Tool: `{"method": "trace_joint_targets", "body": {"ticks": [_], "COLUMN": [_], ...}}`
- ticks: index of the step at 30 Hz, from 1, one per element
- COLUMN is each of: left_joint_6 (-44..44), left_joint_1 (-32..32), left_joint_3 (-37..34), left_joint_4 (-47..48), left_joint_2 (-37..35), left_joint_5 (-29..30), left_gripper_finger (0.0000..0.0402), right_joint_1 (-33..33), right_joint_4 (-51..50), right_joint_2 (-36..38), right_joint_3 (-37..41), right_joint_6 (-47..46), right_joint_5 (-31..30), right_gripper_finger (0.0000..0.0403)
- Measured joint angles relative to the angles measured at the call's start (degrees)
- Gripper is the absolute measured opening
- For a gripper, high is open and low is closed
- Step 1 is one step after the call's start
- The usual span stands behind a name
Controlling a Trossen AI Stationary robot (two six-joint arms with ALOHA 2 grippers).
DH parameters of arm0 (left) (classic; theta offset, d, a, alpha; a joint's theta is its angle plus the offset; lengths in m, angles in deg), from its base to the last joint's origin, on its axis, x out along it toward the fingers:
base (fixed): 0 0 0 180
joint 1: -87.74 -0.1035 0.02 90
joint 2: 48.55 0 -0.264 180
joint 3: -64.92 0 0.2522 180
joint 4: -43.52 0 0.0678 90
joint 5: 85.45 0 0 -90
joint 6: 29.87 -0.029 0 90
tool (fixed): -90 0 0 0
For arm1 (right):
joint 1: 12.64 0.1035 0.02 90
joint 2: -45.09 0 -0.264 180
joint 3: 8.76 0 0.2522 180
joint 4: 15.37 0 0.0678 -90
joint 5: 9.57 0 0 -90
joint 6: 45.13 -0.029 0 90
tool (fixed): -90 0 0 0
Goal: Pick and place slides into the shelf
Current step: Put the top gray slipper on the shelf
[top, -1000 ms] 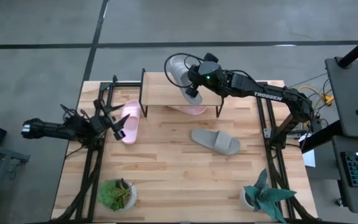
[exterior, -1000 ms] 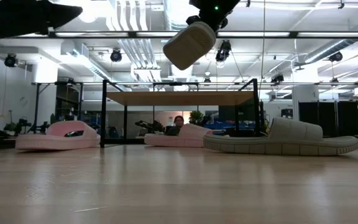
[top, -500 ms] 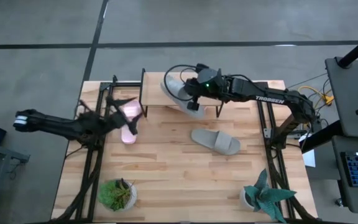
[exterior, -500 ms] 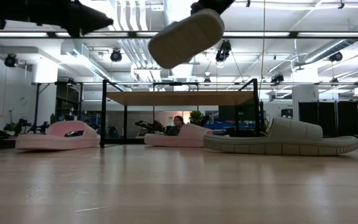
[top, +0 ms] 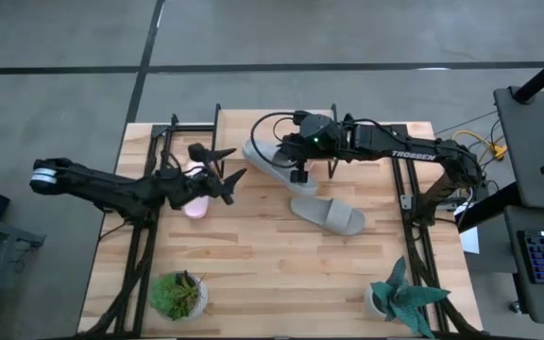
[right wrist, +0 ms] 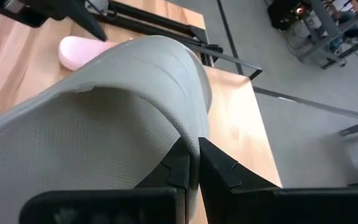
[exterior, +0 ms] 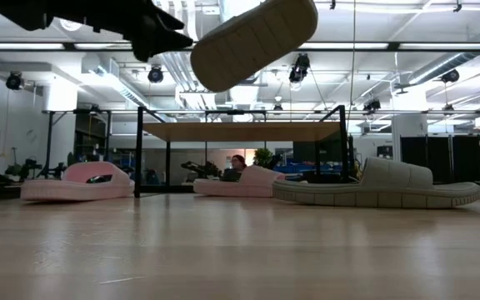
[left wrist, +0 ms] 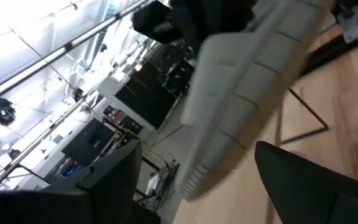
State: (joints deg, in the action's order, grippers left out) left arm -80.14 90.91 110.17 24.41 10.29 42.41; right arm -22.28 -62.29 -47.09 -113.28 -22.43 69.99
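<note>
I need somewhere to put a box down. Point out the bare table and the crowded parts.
Bare wood runs along the near edge between the left plant and the right plant, below the grey slide on the table. It is crowded by the shelf, where both arms, the pink slide and the lifted grey slide meet.

A slide [top: 270, 161] hangs above the shelf [exterior: 242, 131], between another slide [top: 196, 189] to the left and a third [top: 328, 213] nearer, right.
</note>
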Motion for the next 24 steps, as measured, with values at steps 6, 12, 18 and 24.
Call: {"method": "trace_joint_targets", "body": {"ticks": [6, 12, 18, 24], "left_joint_6": [-0.1, -0.2, 0.2, 0.1], "left_joint_1": [-1.1, -3.2, -4.4, -4.4], "left_joint_3": [2.4, 3.9, 4.9, 6.9], "left_joint_4": [0.9, 1.0, 2.8, 3.5], "left_joint_2": [4.4, 7.9, 10.0, 12.0], "left_joint_5": [-1.2, -1.2, -1.4, -3.3], "left_gripper_finger": [0.0297, 0.0297, 0.0293, 0.0251], "right_joint_1": [1.0, 1.6, 1.6, 1.6], "right_joint_4": [-1.0, -1.6, -2.0, -2.0], "right_joint_2": [0.0, 0.1, 0.2, 0.2], "right_joint_3": [0.0, 0.0, 0.0, 0.0], "right_joint_6": [0.3, 0.5, 1.8, 2.0], "right_joint_5": [0.1, 0.1, 0.0, -0.1], "right_gripper_finger": [0.0013, 0.0013, 0.0013, 0.0013]}}
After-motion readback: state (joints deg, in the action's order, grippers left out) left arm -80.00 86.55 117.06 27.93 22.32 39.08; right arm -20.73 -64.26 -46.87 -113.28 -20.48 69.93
